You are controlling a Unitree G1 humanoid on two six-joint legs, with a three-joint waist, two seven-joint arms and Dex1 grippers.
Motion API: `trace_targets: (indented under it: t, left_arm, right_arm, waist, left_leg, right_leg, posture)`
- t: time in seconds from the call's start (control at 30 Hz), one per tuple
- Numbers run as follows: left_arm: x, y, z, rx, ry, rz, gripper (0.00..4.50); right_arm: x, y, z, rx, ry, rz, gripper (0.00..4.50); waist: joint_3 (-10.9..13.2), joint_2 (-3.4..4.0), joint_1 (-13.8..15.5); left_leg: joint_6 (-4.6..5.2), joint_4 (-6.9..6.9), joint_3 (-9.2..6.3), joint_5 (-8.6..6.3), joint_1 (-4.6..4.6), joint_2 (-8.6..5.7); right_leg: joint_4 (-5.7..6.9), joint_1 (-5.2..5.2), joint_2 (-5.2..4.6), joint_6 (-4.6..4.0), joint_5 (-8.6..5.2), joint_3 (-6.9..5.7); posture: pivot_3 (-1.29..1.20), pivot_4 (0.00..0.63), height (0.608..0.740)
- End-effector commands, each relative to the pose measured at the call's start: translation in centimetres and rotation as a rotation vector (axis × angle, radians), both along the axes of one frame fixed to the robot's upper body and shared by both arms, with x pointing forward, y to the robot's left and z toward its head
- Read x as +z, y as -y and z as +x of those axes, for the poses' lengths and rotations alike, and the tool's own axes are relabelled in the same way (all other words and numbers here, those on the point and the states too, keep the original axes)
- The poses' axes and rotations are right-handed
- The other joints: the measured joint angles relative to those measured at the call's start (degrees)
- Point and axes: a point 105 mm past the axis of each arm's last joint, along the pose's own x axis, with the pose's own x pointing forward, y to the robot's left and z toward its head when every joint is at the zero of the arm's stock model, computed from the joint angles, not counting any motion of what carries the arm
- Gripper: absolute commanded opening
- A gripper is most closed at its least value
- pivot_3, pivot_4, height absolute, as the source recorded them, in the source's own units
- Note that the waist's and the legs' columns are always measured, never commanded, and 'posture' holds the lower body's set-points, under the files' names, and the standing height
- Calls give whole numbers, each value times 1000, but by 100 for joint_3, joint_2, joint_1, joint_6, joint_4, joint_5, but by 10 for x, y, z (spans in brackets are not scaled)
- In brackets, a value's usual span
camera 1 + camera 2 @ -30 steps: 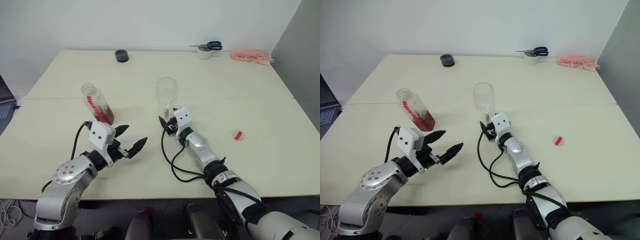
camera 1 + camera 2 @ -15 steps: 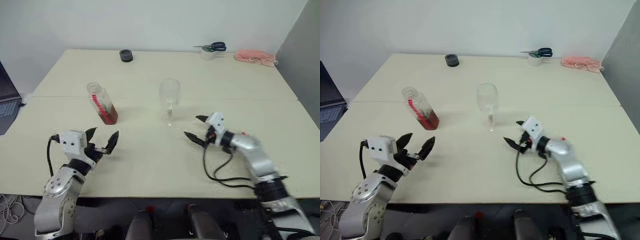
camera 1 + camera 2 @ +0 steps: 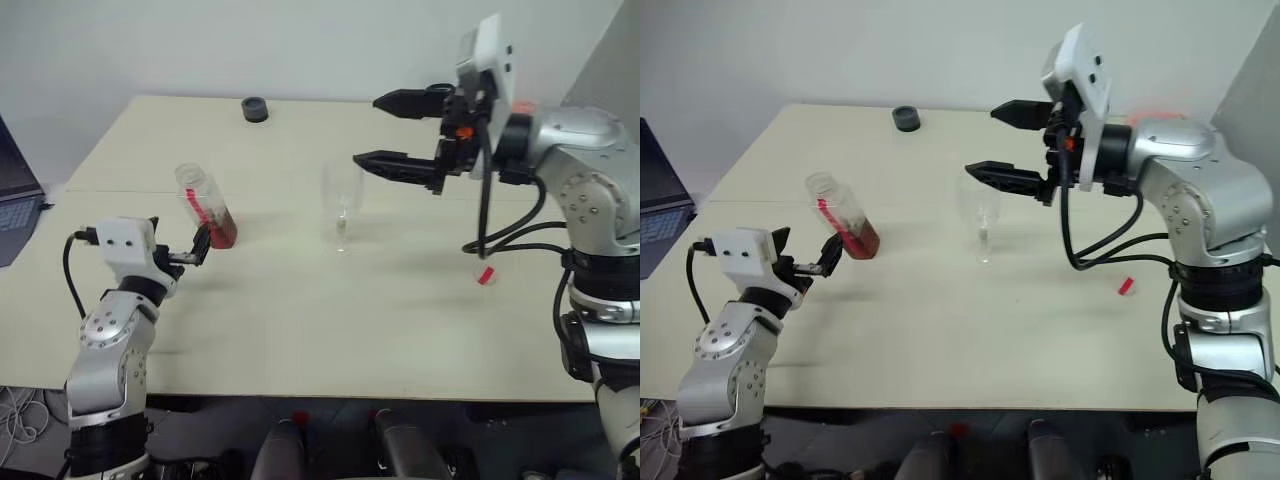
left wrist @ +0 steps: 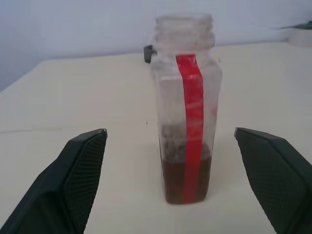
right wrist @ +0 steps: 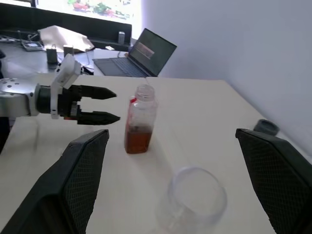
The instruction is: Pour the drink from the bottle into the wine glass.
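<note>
Amber drink (image 4: 186, 181) sits low in the uncapped bottle (image 3: 205, 208), upright at table (image 3: 300, 300) left. My left gripper (image 3: 188, 250) is wide, just before it: approach step. Next I close on it. Glass (image 3: 341, 200) at centre, empty; right gripper (image 3: 392, 132) wide above it. Right wrist cam shows a laptop (image 5: 136, 54) beyond the table.

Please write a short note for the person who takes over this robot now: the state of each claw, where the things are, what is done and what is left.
Left claw: open, level with the bottle, fingers just short of it, not touching.
Right claw: open, empty, raised above the wine glass.
Bottle: upright on the table, uncapped, a little drink at its bottom. A small red and white cap lies on the table's right side.
Wine glass: upright mid-table, looks empty.
Done: cap off.
Left: grip the bottle, lift it, pour into the glass.
</note>
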Motion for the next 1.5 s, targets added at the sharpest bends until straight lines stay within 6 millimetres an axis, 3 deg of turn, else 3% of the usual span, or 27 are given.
trace_targets:
  t: [0.03, 0.27, 0.47, 1.0, 1.1, 1.27, 1.37, 1.5]
  left_arm:
    - [16, 10, 5, -44, 42, -3, 4500]
    - [11, 20, 18, -76, 20, 3, 4500]
    - [11, 16, 32, -52, 29, 8, 4500]
    - [23, 23, 62, -61, 103, -6, 4500]
    - [23, 24, 63, -67, 109, 0, 3934]
    - [24, 21, 63, -69, 115, 9, 2310]
    - [26, 16, 64, -59, 122, 14, 2143]
    - [45, 25, 71, -128, 160, 21, 2143]
  right_arm:
    - [16, 0, -2, 1, 53, 7, 4436]
    - [17, -1, 2, 4, 61, -12, 4436]
    - [18, -1, 4, -15, 74, -18, 4436]
    - [7, -1, 6, -42, 71, -60, 4436]
    - [6, -2, 5, -46, 70, -65, 4500]
    - [2, 2, 6, -72, 65, -70, 4500]
    - [3, 10, 9, -118, 68, -38, 4500]
    - [-3, 43, 2, -186, 74, 44, 4500]
  waist:
    - [0, 0, 13]
    - [0, 0, -1]
    - [0, 0, -13]
    - [0, 0, -10]
    - [0, 0, -11]
    - [0, 0, -9]
    - [0, 0, -10]
    - [1, -3, 38]
  left_leg:
    - [0, 1, 0, 0, -1, -2]
    - [0, -1, 0, 0, 4, 5]
    - [0, 0, 0, 0, 5, 6]
    - [-1, -2, -2, 0, 3, 4]
    - [-1, -5, -3, 0, 3, 4]
    - [-1, -5, -5, 1, 3, 3]
    - [-1, -3, -5, 1, 3, 3]
    - [-1, 0, -11, 1, -1, 1]
  right_leg:
    - [-1, 0, -6, 2, 1, 0]
    - [4, 0, 3, 2, 1, -2]
    - [6, -1, 7, 2, 1, -1]
    - [6, -1, 4, 1, 1, -4]
    - [6, -2, 3, 1, 1, -5]
    - [6, -2, 1, 1, 2, -7]
    - [7, -2, 1, 1, 1, -8]
    - [6, 1, 2, 1, 1, -16]
  posture:
    - [0, 150, 740]
    - [0, 150, 740]
    - [0, 150, 740]
    - [0, 150, 740]
    - [0, 150, 740]
    - [0, 150, 740]
    - [0, 150, 740]
    - [0, 150, 740]
